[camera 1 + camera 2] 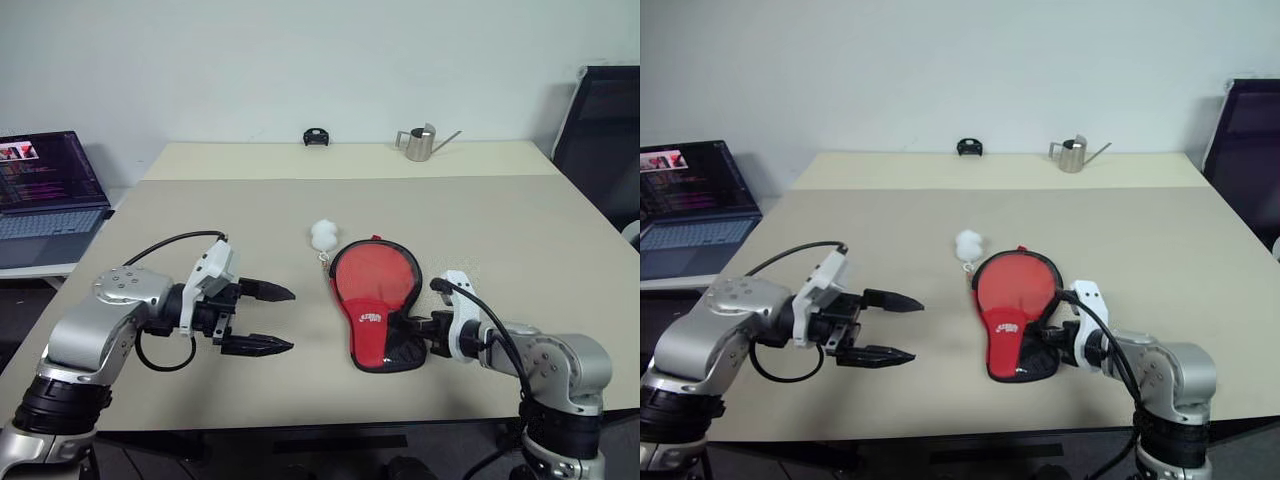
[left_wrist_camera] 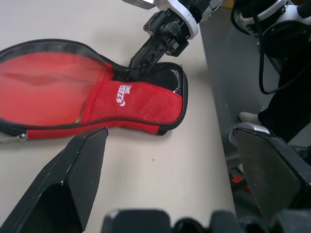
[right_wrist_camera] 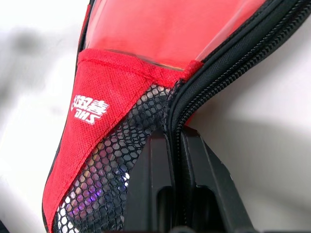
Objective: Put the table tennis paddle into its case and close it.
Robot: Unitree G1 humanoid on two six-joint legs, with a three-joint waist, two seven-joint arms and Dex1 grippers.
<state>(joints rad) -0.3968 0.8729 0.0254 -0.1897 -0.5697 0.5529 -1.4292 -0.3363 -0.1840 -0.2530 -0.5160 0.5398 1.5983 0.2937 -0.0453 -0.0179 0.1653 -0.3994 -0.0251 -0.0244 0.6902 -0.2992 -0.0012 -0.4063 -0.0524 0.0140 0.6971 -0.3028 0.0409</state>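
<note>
The case lies flat on the desk, near its front edge and between the two arms. The red side with the small white logo faces up. The round red face of the table tennis paddle is seen inside the case through the clear window (the handle is covered by the narrow mesh end), so insertion is judged complete or nearly so. Closing looks done: the zipper is shut along the side. The white pom-pom pull rests on the desk just beyond the wide end.

The long axis of the case runs roughly away from the robot, tilted slightly; the wide end points toward the far edge, the narrow end toward the robot.

The right tool is clenched on the zipper rim at the narrow end. The left tool is released, jaws wide apart, held beside the case without touching it.
</note>
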